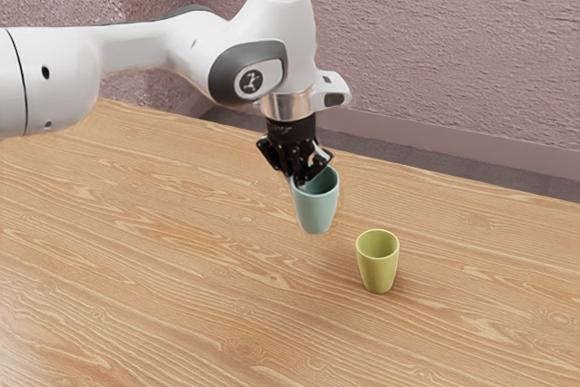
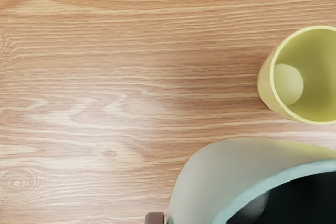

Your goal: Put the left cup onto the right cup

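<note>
A pale teal cup point(image 1: 315, 204) hangs upright in the air above the wooden table point(image 1: 136, 251), with my gripper point(image 1: 302, 169) shut on its rim. A yellow-green cup point(image 1: 377, 260) stands upright on the table, lower and toward the exterior view's right of the teal one, and apart from it. In the wrist view the teal cup point(image 2: 236, 177) looms large just under my hand, and the yellow-green cup point(image 2: 302, 74) sits beyond it with its open mouth facing up.
The wooden table stretches wide around both cups. A textured wall point(image 1: 435, 33) rises behind the table's far edge.
</note>
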You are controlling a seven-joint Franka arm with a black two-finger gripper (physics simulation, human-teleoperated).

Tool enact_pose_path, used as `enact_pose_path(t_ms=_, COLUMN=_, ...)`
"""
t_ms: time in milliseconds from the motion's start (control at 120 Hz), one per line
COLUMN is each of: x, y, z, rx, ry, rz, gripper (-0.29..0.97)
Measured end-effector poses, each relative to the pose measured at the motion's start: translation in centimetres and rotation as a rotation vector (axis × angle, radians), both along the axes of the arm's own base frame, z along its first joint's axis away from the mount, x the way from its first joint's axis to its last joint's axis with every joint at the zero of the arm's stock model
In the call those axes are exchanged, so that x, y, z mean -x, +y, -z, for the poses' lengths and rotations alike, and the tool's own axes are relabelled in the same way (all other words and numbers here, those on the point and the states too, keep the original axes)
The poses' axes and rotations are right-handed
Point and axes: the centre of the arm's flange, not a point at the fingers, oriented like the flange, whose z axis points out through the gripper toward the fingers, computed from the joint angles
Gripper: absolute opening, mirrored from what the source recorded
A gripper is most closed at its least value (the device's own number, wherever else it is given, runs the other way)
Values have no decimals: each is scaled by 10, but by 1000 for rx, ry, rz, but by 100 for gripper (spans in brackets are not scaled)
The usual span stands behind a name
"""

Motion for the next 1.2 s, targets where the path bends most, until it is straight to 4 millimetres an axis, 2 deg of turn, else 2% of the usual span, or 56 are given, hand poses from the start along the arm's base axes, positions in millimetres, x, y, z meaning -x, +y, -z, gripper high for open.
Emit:
enact_pose_path(t_ms=200, x=-22, y=20, z=-6, rx=2, ry=-11, rz=-27, gripper=-10)
enact_pose_path(t_ms=500, x=-48, y=29, z=3, rx=10, ry=19, rz=-32, gripper=-10)
enact_pose_path(t_ms=742, x=-60, y=31, z=0, rx=17, ry=25, rz=-31, gripper=-10)
enact_pose_path(t_ms=992, x=-58, y=15, z=13, rx=15, ry=59, rz=-1, gripper=-10)
enact_pose_path(t_ms=1200, x=-52, y=-1, z=14, rx=25, ry=68, rz=25, gripper=-10)
